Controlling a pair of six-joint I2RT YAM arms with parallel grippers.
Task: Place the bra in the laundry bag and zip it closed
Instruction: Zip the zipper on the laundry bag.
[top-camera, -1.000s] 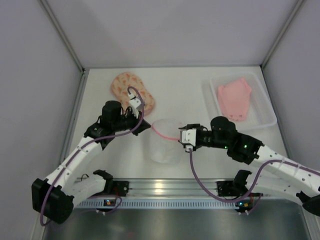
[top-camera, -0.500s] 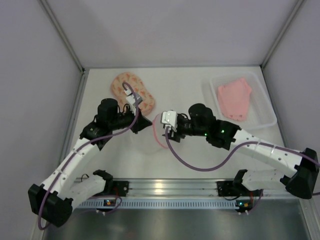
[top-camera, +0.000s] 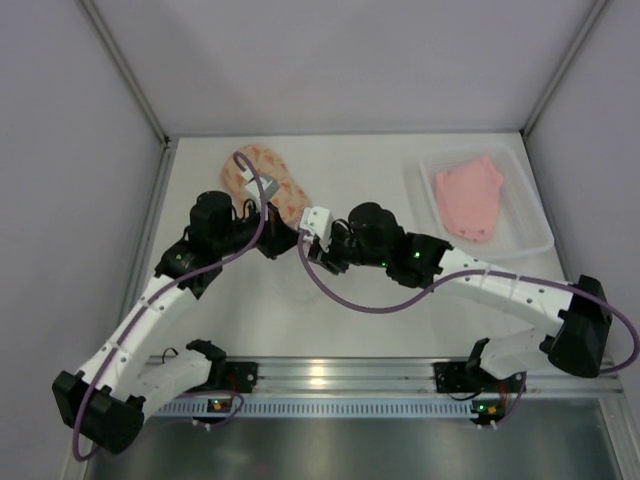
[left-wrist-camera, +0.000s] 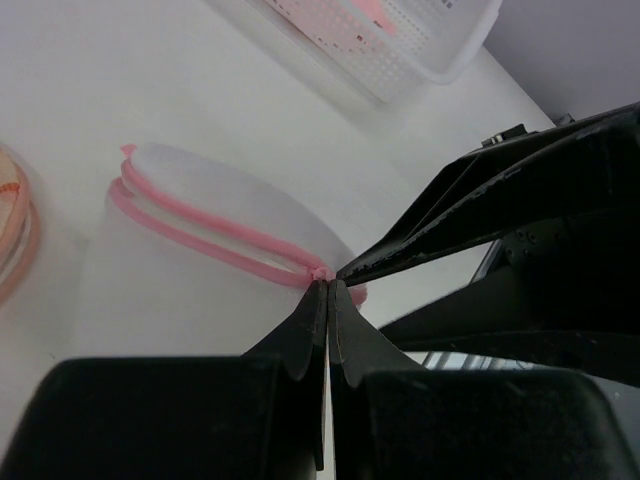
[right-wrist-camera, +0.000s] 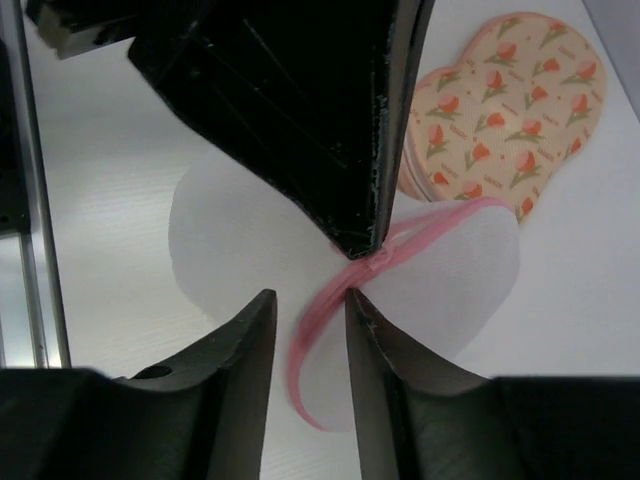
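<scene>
The bra is a salmon-pink cloth lying in the clear tray at the right back. The laundry bag, peach with a red-orange print, lies closed at the left back; it also shows in the right wrist view. My left gripper is shut on the pink rim of a white mesh pouch. My right gripper is open, its jaws either side of that same pink rim, close to the left fingertips. In the top view both grippers meet near the bag, left gripper, right gripper, and hide the pouch.
The tray also shows at the top of the left wrist view. Grey walls close in the table on the left, back and right. A metal rail with the arm bases runs along the near edge.
My right gripper has swung left across the table to meet the left gripper. The white pouch has been drawn up, held by the left gripper.
</scene>
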